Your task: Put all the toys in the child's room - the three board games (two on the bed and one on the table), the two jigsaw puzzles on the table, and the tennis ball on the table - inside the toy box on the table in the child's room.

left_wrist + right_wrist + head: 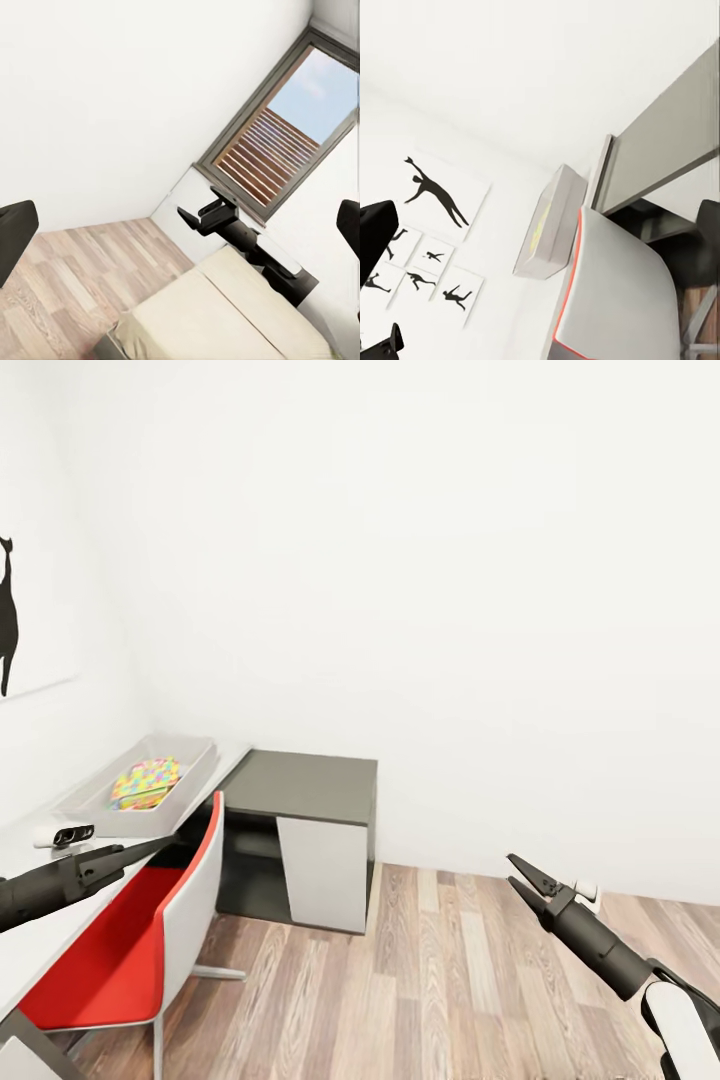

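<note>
Reaching from the frame's lower corners, the left gripper [150, 846] and right gripper [520, 878] hung empty, jaws spread, while a jigsaw puzzle [146, 781] lay inside the toy box [196, 764] at left.

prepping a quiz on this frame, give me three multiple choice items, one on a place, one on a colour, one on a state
1. Where is the toy box?
A. on the floor
B. on the table
C. on the bed

2. What colour is the chair seat?
A. blue
B. red
C. green

3. How is the right end effector?
A. open, holding nothing
B. shut on a ball
C. shut on a puzzle

Answers:
1. B, the bin stands on the pale table top next to the wall.
2. B, the seat is red inside a white shell.
3. A, its fingers are spread over the floor with nothing between them.
</note>
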You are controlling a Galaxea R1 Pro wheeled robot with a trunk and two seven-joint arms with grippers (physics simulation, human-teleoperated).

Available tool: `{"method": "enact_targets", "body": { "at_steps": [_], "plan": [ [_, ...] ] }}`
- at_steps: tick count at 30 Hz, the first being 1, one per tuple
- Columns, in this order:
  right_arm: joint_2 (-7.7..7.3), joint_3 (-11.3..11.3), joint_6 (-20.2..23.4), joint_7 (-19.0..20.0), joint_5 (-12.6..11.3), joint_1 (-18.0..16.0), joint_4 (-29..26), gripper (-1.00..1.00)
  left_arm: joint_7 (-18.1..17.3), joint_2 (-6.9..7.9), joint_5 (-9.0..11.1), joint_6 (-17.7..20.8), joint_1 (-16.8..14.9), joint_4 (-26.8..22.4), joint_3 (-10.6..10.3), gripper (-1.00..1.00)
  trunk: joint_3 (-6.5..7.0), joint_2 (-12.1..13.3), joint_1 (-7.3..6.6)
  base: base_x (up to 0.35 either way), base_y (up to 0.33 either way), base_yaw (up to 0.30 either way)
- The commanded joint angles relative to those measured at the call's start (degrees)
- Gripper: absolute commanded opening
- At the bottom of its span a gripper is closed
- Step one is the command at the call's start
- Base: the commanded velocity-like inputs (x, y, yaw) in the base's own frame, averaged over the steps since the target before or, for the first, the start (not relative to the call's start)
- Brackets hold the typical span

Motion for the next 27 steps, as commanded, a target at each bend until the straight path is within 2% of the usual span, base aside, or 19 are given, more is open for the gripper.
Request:
{"method": "enact_targets", "body": {
  "at_steps": [1, 15, 27],
  "plan": [
    [0.01, -0.06, 0.38, 0.05, -0.17, -0.08, 0.03, 1.00, -0.22, 0.02, -0.03, 0.61, -0.03, -0.02, 0.02, 1.00, -0.09, -0.13, 0.04, -0.004, 0.000, -0.263],
    [0.04, -0.06, 0.33, -0.01, -0.17, -0.08, 0.16, 1.00, -0.22, 0.02, -0.03, 0.61, -0.03, -0.02, 0.02, 1.00, 0.51, -0.13, 0.04, -0.001, 0.001, -0.258],
    [0.14, 0.06, 0.20, -0.38, -0.17, -0.08, 0.12, 1.00, -0.22, 0.02, -0.03, 0.60, -0.03, -0.02, 0.02, 1.00, 0.58, -0.13, 0.04, 0.000, 0.088, -0.038]
  ]
}}
